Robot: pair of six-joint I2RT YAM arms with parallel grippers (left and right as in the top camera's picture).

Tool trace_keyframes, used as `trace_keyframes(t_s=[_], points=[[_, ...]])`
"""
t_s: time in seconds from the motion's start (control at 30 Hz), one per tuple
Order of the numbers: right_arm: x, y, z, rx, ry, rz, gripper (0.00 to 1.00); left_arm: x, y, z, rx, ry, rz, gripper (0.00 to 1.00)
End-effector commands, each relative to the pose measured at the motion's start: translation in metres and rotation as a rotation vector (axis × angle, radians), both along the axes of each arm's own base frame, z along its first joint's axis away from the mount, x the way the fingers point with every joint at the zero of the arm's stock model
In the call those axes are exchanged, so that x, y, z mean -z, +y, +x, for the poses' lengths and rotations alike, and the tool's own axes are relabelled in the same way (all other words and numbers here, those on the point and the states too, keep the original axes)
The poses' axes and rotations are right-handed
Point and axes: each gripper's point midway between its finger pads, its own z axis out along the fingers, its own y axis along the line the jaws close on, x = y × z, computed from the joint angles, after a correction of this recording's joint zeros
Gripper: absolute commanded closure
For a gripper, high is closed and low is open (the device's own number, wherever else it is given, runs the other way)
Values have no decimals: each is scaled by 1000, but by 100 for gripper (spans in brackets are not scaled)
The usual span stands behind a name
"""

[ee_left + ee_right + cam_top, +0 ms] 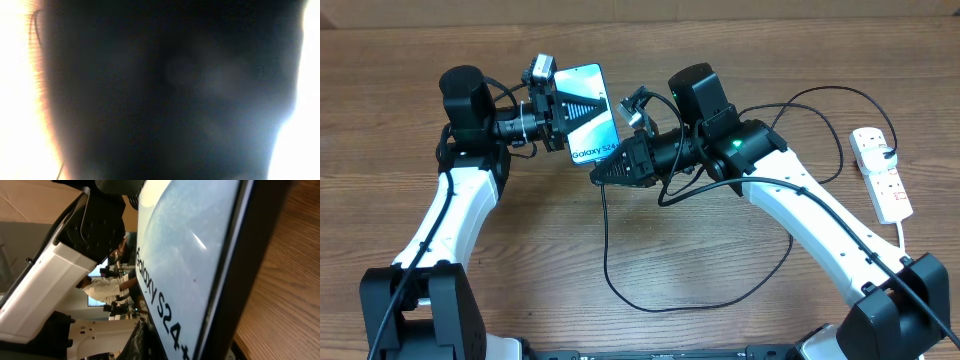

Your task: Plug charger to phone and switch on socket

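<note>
- Left gripper (572,110): jaws clamped on the phone (592,135), upper centre of frame, screen up.
- Right gripper (603,173): jaws shut on the charger (605,240) tip, at phone's lower edge.
- Charger loops down centre of tabletop (720,60); socket (882,175) at right edge.

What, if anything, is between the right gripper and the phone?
Nothing visible. The right gripper sits just off the lower edge of the phone, with the charger cable trailing from it. The left gripper holds the phone from the other side.
</note>
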Motion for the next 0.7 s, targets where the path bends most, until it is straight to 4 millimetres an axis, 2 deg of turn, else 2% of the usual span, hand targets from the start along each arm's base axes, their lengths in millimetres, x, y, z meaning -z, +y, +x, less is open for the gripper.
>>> trace_keyframes(t_s=[0.0,0.03,0.07,0.1,0.13,0.33,0.5,0.67], points=[[-11,-7,33,95,-113,9,74,-18,-31,-52,259,-80,-35,96],[-11,-7,33,94,-114,9,40,-18,-31,-52,259,-80,-35,96],[-11,-7,32,86,-117,12,19,-18,-31,-52,258,-80,-35,96],[-12,-7,29,68,-126,23,6,-18,-31,-51,257,-80,-35,96],[-15,-6,25,42,-134,40,0,-18,-31,-51,257,-81,-35,96],[-19,-8,3,-70,-122,96,0,-17,-31,-45,221,-87,-26,96],[-6,-15,-8,-96,-82,54,1,-16,-31,-40,193,-87,-20,96],[3,-20,-18,-120,-60,22,7,-15,-21,-31,144,-83,-14,96]])
